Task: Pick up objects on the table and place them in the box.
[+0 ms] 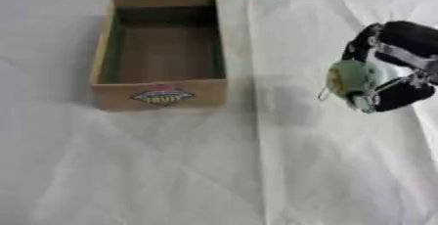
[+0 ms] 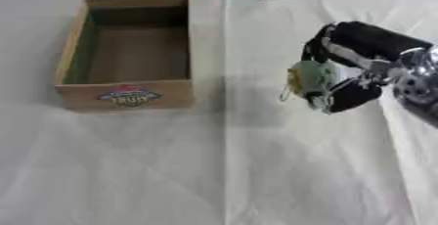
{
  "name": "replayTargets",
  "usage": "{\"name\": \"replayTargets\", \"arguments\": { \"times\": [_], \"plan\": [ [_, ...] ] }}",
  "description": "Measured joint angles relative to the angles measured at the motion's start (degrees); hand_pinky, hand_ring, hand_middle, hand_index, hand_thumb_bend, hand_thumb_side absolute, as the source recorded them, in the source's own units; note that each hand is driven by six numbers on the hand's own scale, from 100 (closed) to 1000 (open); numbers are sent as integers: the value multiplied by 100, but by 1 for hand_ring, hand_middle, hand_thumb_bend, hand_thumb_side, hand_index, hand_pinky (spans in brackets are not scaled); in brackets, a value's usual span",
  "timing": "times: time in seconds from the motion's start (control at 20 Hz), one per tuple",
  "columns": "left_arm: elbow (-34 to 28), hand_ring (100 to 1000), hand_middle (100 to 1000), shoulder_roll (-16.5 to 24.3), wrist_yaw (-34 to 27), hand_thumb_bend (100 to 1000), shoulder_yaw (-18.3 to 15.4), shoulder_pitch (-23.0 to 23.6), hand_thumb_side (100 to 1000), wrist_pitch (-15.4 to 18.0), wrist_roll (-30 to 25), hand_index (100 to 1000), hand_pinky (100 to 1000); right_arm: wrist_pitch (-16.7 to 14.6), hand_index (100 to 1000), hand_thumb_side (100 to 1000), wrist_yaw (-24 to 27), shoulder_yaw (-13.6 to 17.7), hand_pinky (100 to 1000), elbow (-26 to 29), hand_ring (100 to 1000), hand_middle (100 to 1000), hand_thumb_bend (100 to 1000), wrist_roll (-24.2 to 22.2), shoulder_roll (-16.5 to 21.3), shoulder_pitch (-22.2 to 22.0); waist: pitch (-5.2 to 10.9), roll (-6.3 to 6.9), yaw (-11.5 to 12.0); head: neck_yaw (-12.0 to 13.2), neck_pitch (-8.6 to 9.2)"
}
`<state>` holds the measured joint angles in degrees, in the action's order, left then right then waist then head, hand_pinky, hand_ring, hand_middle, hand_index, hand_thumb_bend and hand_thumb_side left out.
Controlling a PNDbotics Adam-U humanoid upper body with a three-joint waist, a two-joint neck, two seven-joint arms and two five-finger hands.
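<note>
**R hand has the green obj, box empty**

Box label [image 1: 163, 95]: only "FRUIT" readable, rest of the logo too blurry. 1 box [image 1: 160, 95], wood, open top, nothing visible inside, sits on white cloth [image 1: 214, 170]. 1 pale green obj [image 1: 352, 78], w/ thin stem or string; can't ID it. Right hand [image 2: 359, 67] fingers curled round it, held above cloth, well right of box. Wrist cut off at frame edge.

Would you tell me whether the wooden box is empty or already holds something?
Empty: the box shows only its bare floor, and the pale green object sits in the right hand, off to its right.
</note>
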<state>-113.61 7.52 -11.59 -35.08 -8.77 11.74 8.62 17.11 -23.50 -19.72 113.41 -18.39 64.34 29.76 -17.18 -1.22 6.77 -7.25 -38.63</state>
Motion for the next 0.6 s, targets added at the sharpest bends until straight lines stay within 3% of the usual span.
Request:
{"name": "replayTargets", "arguments": {
  "times": [0.15,0.4,0.6],
  "plan": [
    [0,509,524,0,0,100,1,-10,604,-3,3,706,760,-43,550,100,67,-5,784,12,614,356,100,-2,-215,640,30,-22,-2,-36,2],
    [0,510,524,2,0,100,2,-5,605,-15,7,706,760,21,551,100,64,-104,779,29,610,350,100,-266,-1056,1732,77,-16,33,-105,7],
    [0,511,524,3,-1,100,19,15,605,-23,1,707,760,5,558,100,-64,-238,789,-319,614,352,100,-466,-1690,2425,122,-21,60,-188,4]
  ]
}}
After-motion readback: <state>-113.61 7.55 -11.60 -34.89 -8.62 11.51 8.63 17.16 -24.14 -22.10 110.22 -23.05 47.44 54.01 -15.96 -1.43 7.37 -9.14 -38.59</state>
